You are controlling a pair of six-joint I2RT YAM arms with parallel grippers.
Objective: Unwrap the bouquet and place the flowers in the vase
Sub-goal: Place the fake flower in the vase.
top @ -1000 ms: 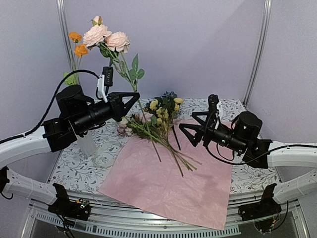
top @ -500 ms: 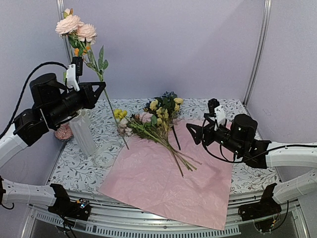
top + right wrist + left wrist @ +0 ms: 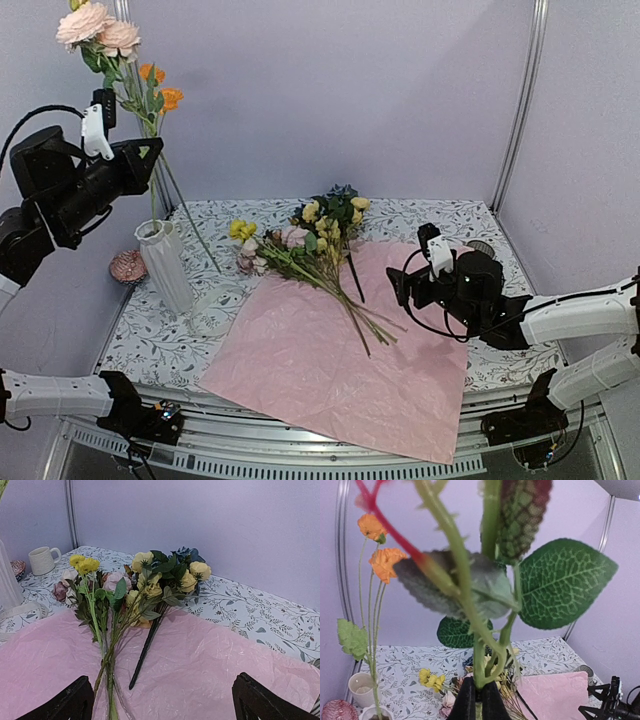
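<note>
The bouquet lies undone: its pink wrapping paper (image 3: 340,370) is spread flat on the table, and loose flowers (image 3: 318,240) lie across its far edge, also visible in the right wrist view (image 3: 140,587). The white ridged vase (image 3: 165,262) stands at the left with orange poppies (image 3: 160,95) in it. High above the vase, my left gripper (image 3: 150,152) is shut on the green stem (image 3: 479,667) of a pink rose spray (image 3: 98,25). The stem's lower end hangs just right of the vase. My right gripper (image 3: 400,285) hovers open over the paper's right side (image 3: 162,692), holding nothing.
A cream mug (image 3: 42,560) and a reddish shell-like dish (image 3: 128,265) sit behind and left of the vase. A cream ribbon (image 3: 212,308) lies beside the vase's foot. Metal frame posts (image 3: 520,100) and purple walls close in the back.
My left arm has swung up and to the left, carrying the pink rose spray from over the table's middle to above the vase. My right arm has sunk slightly and stays open.
</note>
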